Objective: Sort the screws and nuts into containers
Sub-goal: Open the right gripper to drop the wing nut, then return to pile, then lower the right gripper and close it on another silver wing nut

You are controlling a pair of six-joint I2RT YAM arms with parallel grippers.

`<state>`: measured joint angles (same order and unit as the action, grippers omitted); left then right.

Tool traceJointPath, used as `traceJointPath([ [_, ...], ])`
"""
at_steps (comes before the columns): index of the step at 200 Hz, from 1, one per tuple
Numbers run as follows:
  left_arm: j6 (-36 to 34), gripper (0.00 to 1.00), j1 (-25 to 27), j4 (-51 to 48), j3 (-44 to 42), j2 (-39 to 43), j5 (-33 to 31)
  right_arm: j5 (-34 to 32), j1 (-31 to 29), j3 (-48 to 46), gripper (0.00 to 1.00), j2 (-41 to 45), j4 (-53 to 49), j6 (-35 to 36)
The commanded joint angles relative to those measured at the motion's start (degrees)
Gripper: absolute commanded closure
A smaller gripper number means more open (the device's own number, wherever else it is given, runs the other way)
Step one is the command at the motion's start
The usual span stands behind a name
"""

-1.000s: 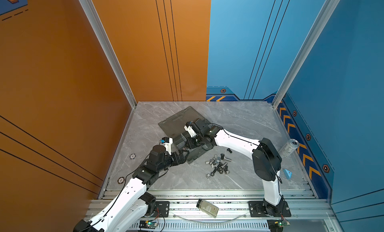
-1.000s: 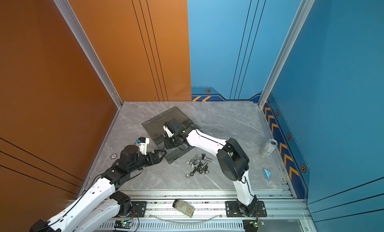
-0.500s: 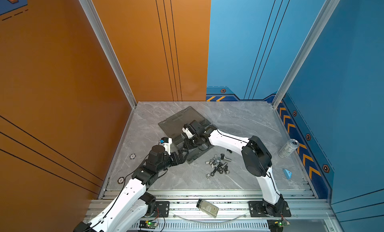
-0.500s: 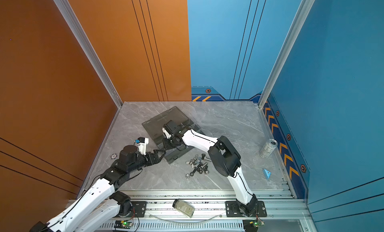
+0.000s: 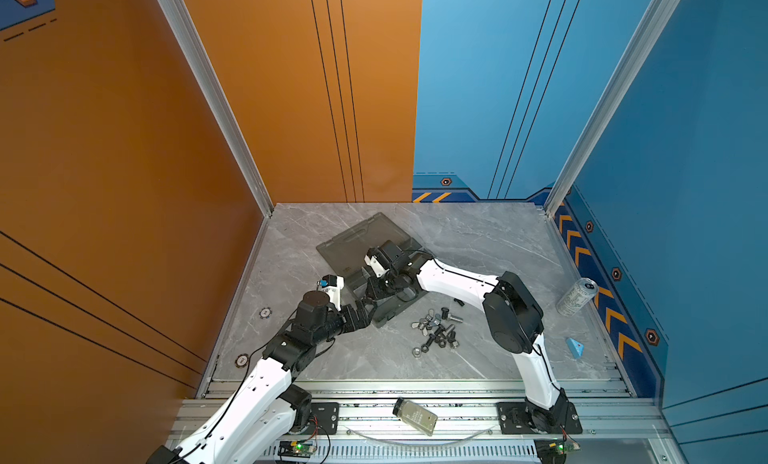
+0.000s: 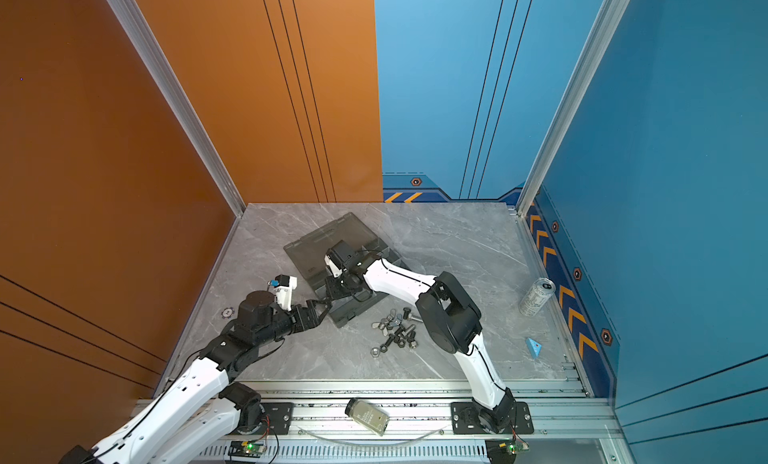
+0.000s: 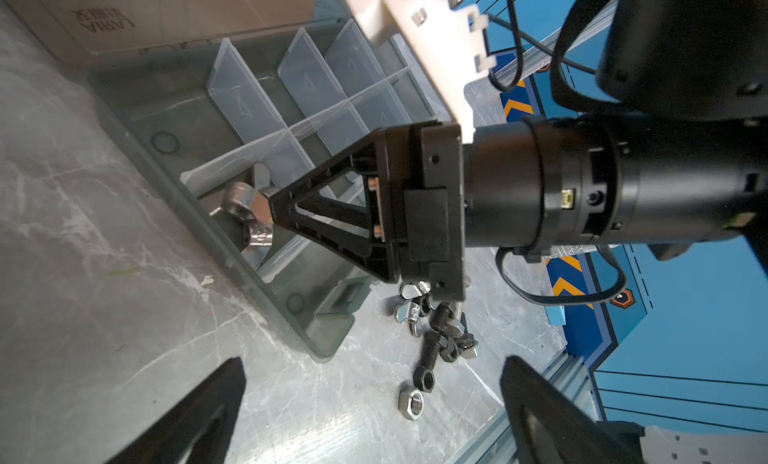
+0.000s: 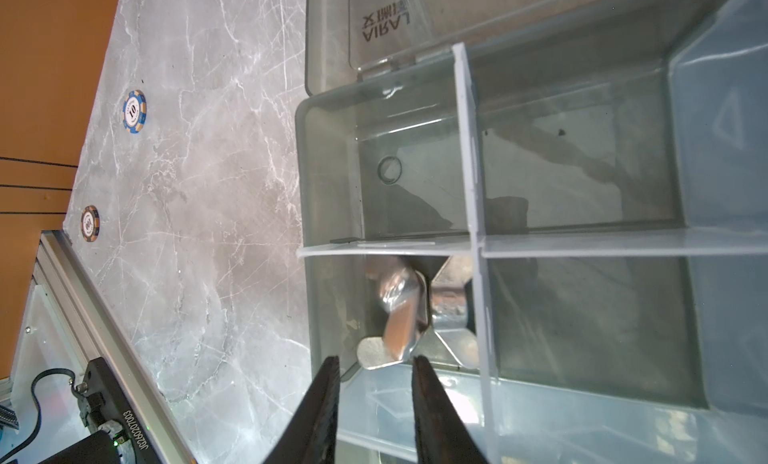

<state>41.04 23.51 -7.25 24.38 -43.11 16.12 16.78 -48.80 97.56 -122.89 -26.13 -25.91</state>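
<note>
Three silver wing nuts [image 8: 399, 308] are together in one corner cell [image 8: 332, 295] of the smoky-grey organiser box [image 8: 303, 171], and my right gripper [image 8: 376, 374] hangs directly over them. Its jaws stand a little apart. I see a small gap on each side of the nearest wing, so I judge that nothing is clamped. The step in hand is, I believe, the placing of a nut into this cell. The neighbour cells behind the pale dividers [image 8: 469, 150] look empty, as far as I can see.

My left gripper [image 7: 374, 360] is spread wide and holds nothing. It hovers above the table [image 7: 104, 295], just beside the near corner of the box.

For the next move I should lift the right gripper straight up, clear of the dividers, and bring it to the heap [image 5: 436, 331] that lies on the table beside the box. There the pieces touch and overlap, so I would choose one at the edge, perhaps the hexagonal nut [image 7: 411, 403], which lies a little apart. The screws [image 7: 432, 354] are mostly matt black with threaded shafts, and they belong in another cell. The wing nuts are shiny and smooth, so they may slip between the fingers.
</note>
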Motion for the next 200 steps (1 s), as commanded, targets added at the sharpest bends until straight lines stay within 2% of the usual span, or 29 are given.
traceJointPath([
  [1,-0.14,0.02,-0.66,-1.02,-0.78,0.50,0.85,0.40,-0.01,1.16,0.66,0.71,-1.56,0.45],
  [37,0.01,0.02,-0.70,-0.84,-1.18,0.61,0.75,2.00,0.36,-2.22,0.66,3.66,-0.03,2.56],
  [88,-0.16,0.02,-0.74,-1.50,-1.04,0.86,0.42,2.69,2.03,-11.07,0.65,14.53,-0.70,5.24],
  [110,-0.17,0.02,-0.74,-1.54,-1.26,0.84,0.38,1.55,2.69,-14.76,0.63,19.15,-4.08,6.58],
  [147,0.11,0.02,-0.75,-0.48,-1.03,-0.01,0.41,-2.85,3.44,-16.92,0.60,20.73,-14.59,8.59],
  [200,0.18,0.02,-0.61,0.21,-0.63,-1.69,0.56,-3.58,3.45,-24.28,0.60,22.54,-15.50,9.05],
])
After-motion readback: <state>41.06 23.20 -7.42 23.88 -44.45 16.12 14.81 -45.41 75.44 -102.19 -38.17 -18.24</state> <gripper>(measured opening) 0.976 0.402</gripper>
